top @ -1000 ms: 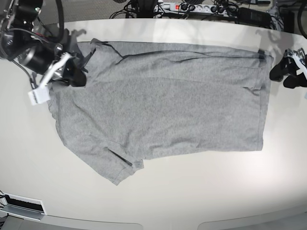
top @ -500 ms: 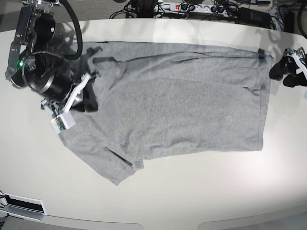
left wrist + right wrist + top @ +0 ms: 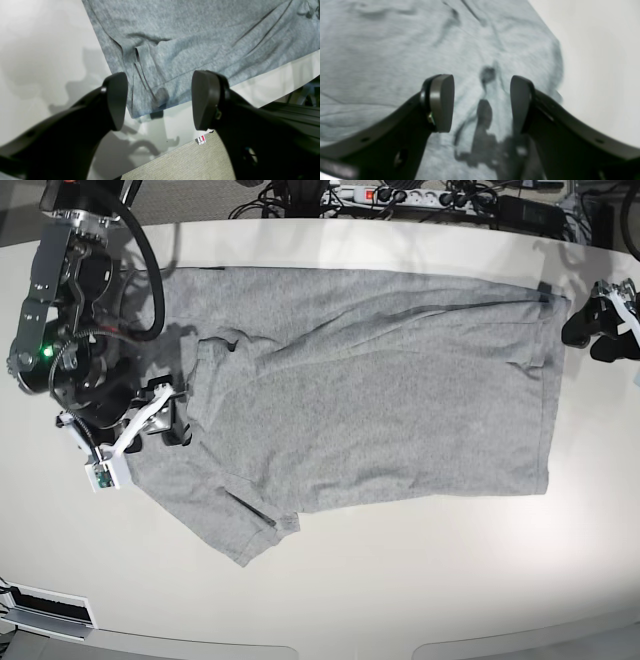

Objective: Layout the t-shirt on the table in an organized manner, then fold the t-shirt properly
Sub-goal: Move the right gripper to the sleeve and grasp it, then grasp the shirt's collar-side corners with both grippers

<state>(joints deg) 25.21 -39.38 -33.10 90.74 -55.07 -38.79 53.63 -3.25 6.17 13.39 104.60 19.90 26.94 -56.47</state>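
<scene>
T-shirt (image 3: 380, 390) first: we see the heather-grey shirt lying plain side up across the middle of the off-white table (image 3: 400, 580), mostly spread flat, with one short sleeve (image 3: 240, 525) angled toward the near edge and a rumpled fold (image 3: 220, 345) bunched near the shoulder. Over that end we find the right gripper (image 3: 482, 100), jaws standing apart above the cloth with nothing between them; its wrist view shows only wrinkled grey fabric and its own shadow below. Across the table, the left gripper (image 3: 158, 100) hangs just off the hem corner (image 3: 147, 107), jaws wide apart and empty, the shirt's edge lying on the tabletop under the gap. Beyond the far edge we catch a power strip (image 3: 400, 195) and tangled cables (image 3: 480, 200).
</scene>
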